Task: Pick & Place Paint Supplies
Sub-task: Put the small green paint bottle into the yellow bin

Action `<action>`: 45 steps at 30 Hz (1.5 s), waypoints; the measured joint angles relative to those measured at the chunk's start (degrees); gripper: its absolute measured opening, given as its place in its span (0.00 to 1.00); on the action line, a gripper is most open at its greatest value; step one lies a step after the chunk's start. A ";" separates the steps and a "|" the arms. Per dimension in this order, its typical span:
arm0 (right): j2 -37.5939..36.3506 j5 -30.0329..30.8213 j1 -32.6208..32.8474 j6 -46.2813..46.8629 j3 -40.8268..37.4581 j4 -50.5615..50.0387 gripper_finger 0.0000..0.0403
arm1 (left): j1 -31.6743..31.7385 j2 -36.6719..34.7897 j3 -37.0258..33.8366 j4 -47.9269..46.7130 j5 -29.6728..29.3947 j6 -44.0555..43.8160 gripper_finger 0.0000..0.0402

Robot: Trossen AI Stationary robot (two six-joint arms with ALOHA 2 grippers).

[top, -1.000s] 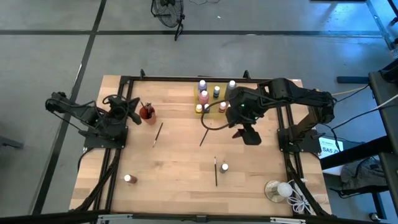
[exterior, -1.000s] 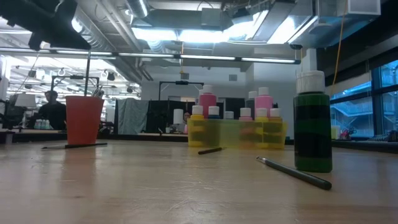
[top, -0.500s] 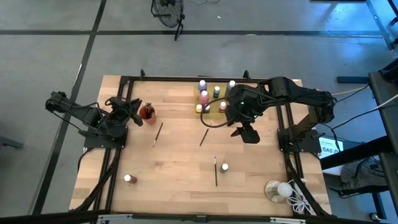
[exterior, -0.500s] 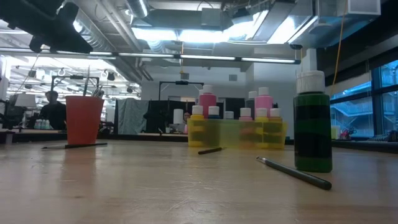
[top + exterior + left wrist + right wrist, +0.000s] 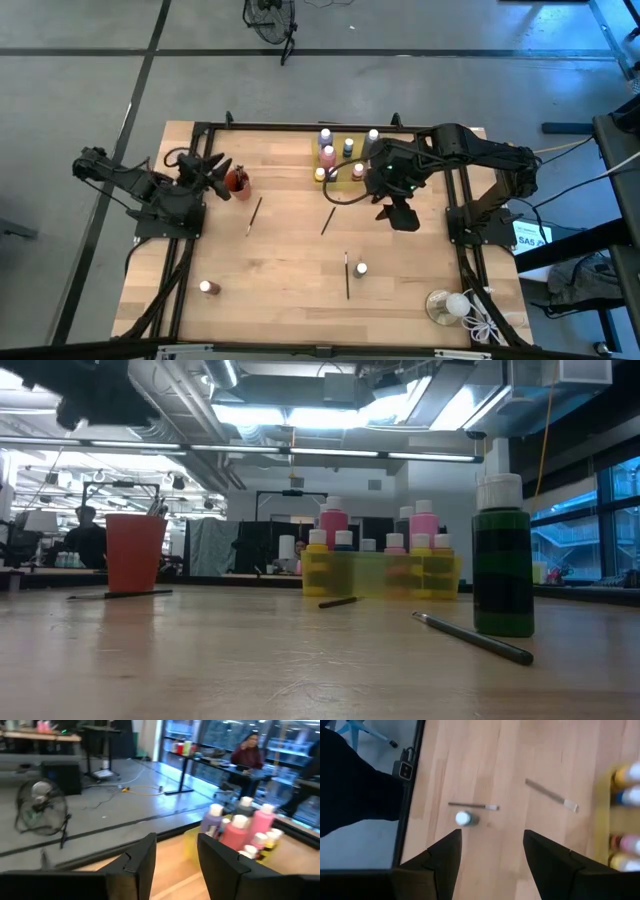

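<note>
My left gripper [image 5: 212, 166] hangs parted above the round red cup [image 5: 237, 181]; my right gripper [image 5: 490, 851] gapes, empty, over smooth wood.

Overhead looking down, table-level across, both sharing yellow tray [image 5: 340, 160].

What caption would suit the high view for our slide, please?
Left gripper beside the red cup, right gripper open above the table; brushes and bottles scattered.
</note>
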 joint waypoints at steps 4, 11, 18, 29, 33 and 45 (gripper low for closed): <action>0.00 -0.27 0.39 4.51 0.00 -4.64 0.53 | 0.00 0.00 2.19 10.78 1.97 13.01 0.34; -0.02 -0.65 6.04 7.21 -2.52 -4.17 0.54 | 0.00 -0.02 3.12 24.68 1.92 26.13 0.33; 0.01 5.49 12.74 11.89 -4.22 -1.94 0.59 | 0.00 -0.02 3.12 25.36 2.00 22.87 0.33; 3.52 20.26 16.32 38.16 -4.22 -0.79 0.73 | 0.00 -0.01 3.12 23.86 4.12 26.08 0.33; 7.81 17.87 15.71 46.77 -4.22 0.96 0.72 | 0.00 0.00 3.12 22.87 8.46 28.94 0.34; 20.77 6.92 15.94 67.53 -4.22 4.44 0.72 | 0.02 -0.02 3.12 14.93 15.83 31.24 0.34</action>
